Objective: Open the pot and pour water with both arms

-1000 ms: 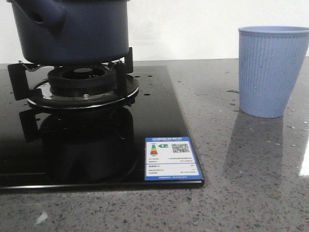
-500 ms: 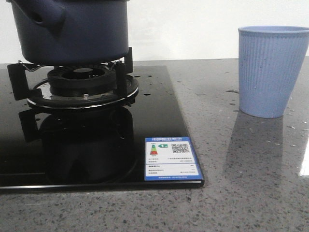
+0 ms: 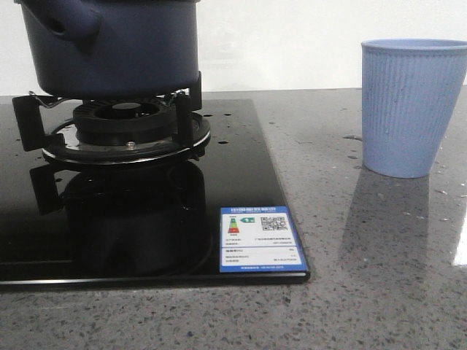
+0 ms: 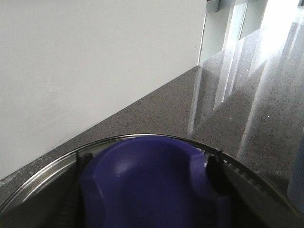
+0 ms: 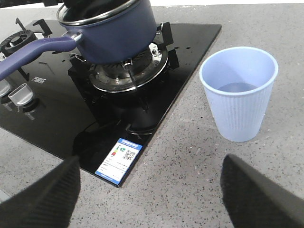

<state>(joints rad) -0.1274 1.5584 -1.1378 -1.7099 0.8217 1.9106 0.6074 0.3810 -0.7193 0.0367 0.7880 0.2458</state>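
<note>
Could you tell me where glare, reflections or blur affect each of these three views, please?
Front view: the glossy black hob mirrors the burner, and a bright glare patch sits at the right edge. Left wrist view: pale streaks reflect across the countertop, and the near purple lid knob is soft. Right wrist view: the right hand is blurred; the cup is sharp.

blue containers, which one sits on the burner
The dark navy pot with the long handle sits on the burner; the light blue ribbed cup stands on the counter.
</note>
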